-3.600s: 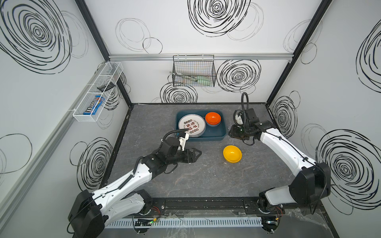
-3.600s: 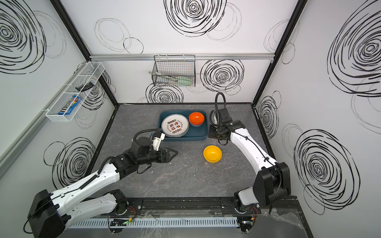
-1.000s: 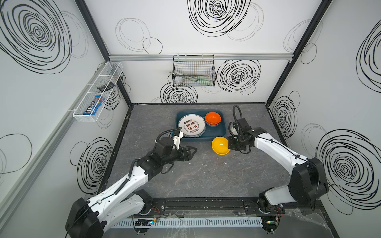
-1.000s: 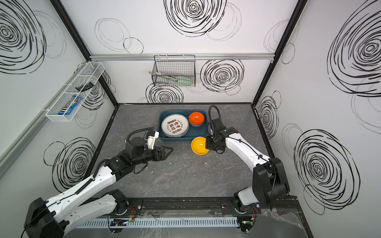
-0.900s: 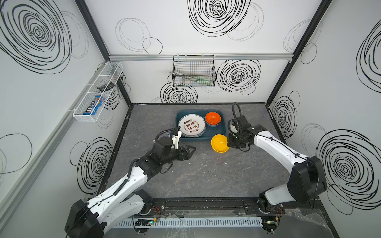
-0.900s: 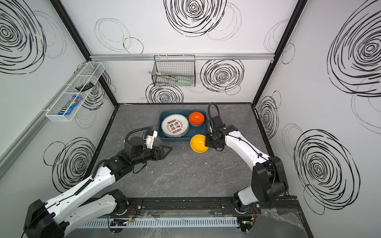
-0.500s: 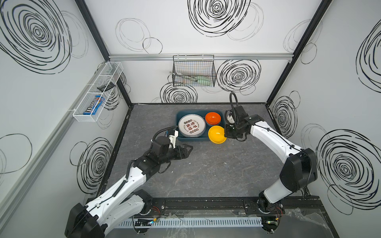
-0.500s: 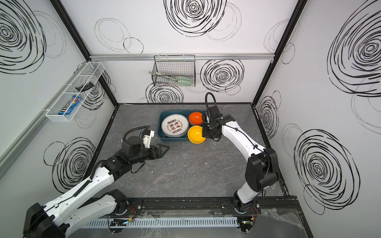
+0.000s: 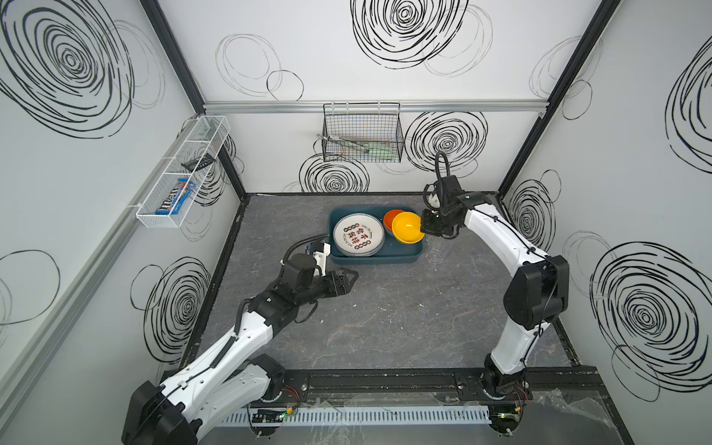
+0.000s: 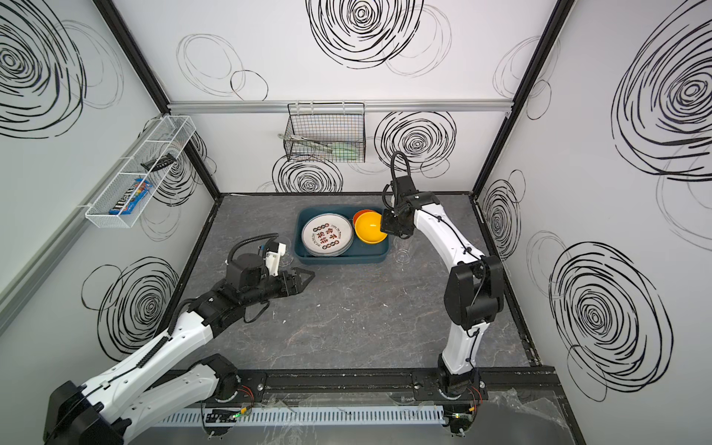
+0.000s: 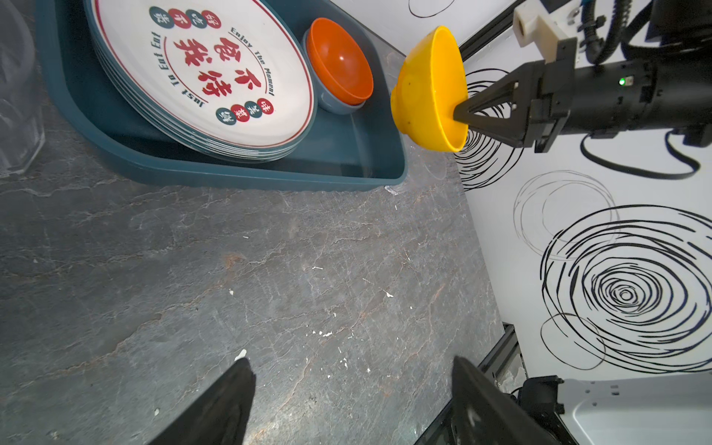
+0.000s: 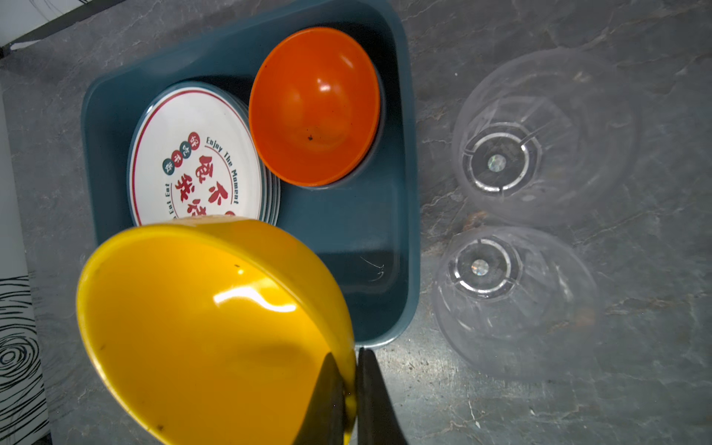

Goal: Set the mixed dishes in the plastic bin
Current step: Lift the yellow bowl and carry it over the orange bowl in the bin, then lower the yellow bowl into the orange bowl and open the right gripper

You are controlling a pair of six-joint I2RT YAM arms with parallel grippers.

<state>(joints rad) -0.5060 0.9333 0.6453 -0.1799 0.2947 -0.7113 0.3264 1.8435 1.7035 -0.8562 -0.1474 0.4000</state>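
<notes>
Nearest the front, the left jaws are hanging wide open over the grey marbled desk (image 9: 404,316), just short of the bin's front wall, gripping nothing. Beyond them, the dark teal rectangular plastic bin (image 9: 370,259) is holding a stack of round white plates with red Chinese characters (image 9: 358,235) on its left side. A small orange bowl (image 9: 390,219) is nesting in a greyish-blue bowl (image 11: 339,107) at its far right corner. Two clear plastic cups (image 12: 497,162) are sitting on the desk just beside the bin's right wall, outside it. Another clear cup (image 11: 15,88) is sitting by the opposite wall. Farthest back, the right jaws are closing tight on the rim of the small yellow bowl (image 9: 407,227), holding it tilted in the air above the bin's right end, partly overlapping the orange bowl in both top views. The step in hand looks like delivering the yellow bowl. The next move probably calls for levelling and lowering it onto the orange bowl or the free floor beside it, then opening the jaws. The cups are waiting outside.
</notes>
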